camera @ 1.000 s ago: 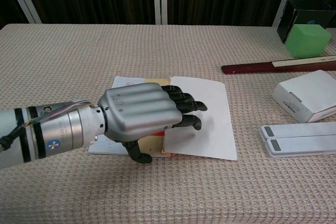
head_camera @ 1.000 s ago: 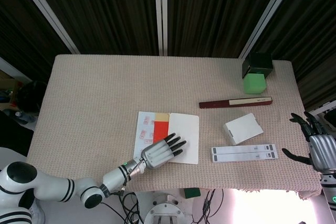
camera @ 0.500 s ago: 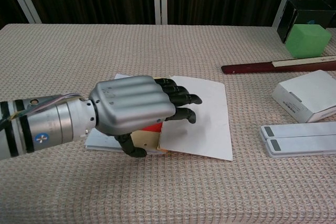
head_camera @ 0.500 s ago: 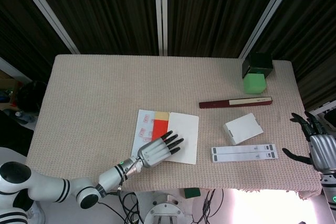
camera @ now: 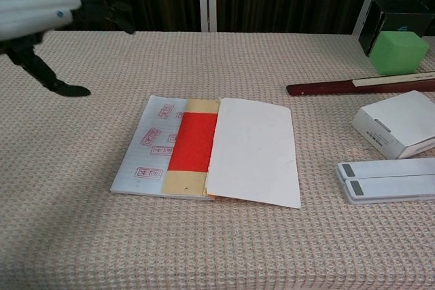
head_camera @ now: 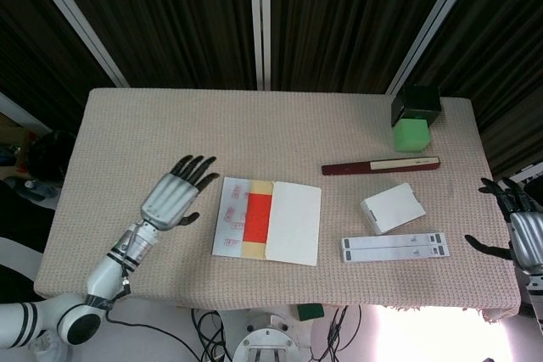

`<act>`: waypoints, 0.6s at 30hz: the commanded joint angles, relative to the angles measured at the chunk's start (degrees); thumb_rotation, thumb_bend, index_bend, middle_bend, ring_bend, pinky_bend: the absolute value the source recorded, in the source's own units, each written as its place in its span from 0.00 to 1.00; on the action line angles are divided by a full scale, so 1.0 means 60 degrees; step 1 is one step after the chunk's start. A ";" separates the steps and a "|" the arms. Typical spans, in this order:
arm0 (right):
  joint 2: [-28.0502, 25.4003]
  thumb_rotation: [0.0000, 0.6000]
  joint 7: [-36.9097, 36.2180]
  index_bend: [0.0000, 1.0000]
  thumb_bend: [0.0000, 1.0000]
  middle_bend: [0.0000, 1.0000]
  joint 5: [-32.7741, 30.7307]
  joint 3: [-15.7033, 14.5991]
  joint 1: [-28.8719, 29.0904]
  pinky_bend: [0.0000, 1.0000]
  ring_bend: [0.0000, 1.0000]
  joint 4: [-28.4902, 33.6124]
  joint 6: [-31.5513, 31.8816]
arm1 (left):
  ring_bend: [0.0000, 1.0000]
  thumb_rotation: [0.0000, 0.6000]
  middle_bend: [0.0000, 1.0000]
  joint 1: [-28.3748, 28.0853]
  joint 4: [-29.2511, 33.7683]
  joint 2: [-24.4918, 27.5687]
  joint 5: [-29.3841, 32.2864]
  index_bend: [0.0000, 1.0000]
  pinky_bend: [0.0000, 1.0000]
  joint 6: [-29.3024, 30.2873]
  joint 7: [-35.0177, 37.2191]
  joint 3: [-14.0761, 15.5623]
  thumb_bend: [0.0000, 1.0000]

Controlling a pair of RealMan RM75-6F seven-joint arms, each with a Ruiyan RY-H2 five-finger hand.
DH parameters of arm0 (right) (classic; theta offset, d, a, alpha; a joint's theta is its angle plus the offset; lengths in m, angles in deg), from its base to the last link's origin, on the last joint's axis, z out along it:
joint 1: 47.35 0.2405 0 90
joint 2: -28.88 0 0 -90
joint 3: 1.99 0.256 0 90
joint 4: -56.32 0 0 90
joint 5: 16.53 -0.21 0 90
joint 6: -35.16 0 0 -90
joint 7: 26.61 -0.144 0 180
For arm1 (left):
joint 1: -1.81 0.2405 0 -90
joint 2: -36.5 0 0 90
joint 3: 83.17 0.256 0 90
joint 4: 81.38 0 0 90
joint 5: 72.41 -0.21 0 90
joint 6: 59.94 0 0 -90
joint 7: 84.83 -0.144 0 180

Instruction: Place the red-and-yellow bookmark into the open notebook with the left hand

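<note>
On the open notebook (head_camera: 267, 223), along its centre fold, lies the red-and-yellow bookmark (head_camera: 255, 217), partly under the white right page. My left hand (head_camera: 174, 194) hovers left of the notebook, fingers spread, holding nothing, bare table (head_camera: 153, 125) around it. My right hand (head_camera: 519, 231) hangs off the right edge, released. Red stamps on the left page are unreadable.

My left hand (head_camera: 174, 196) hangs flat and empty, fingers (head_camera: 197, 166) spread forward (thumb off to the side). My right hand (head_camera: 519, 228) sits high, fingers loosely apart, holding nothing.
</note>
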 commanded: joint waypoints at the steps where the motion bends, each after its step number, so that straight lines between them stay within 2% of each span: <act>1: -0.0048 1.00 -0.0001 0.13 0.10 0.22 -0.0074 0.0028 0.0044 0.19 0.06 -0.0129 -0.0107 | 0.00 1.00 0.01 0.1310 -0.0472 0.0955 0.0567 0.19 0.09 0.1523 0.1345 -0.0404 0.16; 2: -0.0058 1.00 0.0042 0.13 0.11 0.22 -0.0095 0.0028 0.0050 0.19 0.05 -0.0175 -0.0137 | 0.00 1.00 0.01 0.1536 -0.0654 0.1050 0.0649 0.19 0.09 0.1726 0.1533 -0.0402 0.16; 6: -0.0146 1.00 0.0277 0.11 0.15 0.12 0.0045 -0.0052 0.0019 0.01 0.00 -0.0232 -0.0098 | 0.00 1.00 0.01 0.2578 -0.1245 0.1448 0.0877 0.19 0.09 0.2404 0.2270 -0.0164 0.16; 12: -0.0048 1.00 0.0351 0.09 0.15 0.10 0.0347 -0.0191 -0.0211 0.00 0.00 -0.0215 0.0352 | 0.00 1.00 0.01 0.3963 -0.1563 0.1616 -0.0005 0.19 0.08 0.3347 0.3397 0.0556 0.16; 18: 0.0158 1.00 0.0670 0.08 0.15 0.11 0.0900 -0.0373 -0.0406 0.00 0.00 -0.0194 0.0884 | 0.00 1.00 0.02 0.4778 -0.2093 0.1111 -0.1257 0.19 0.08 0.4054 0.3280 0.1164 0.16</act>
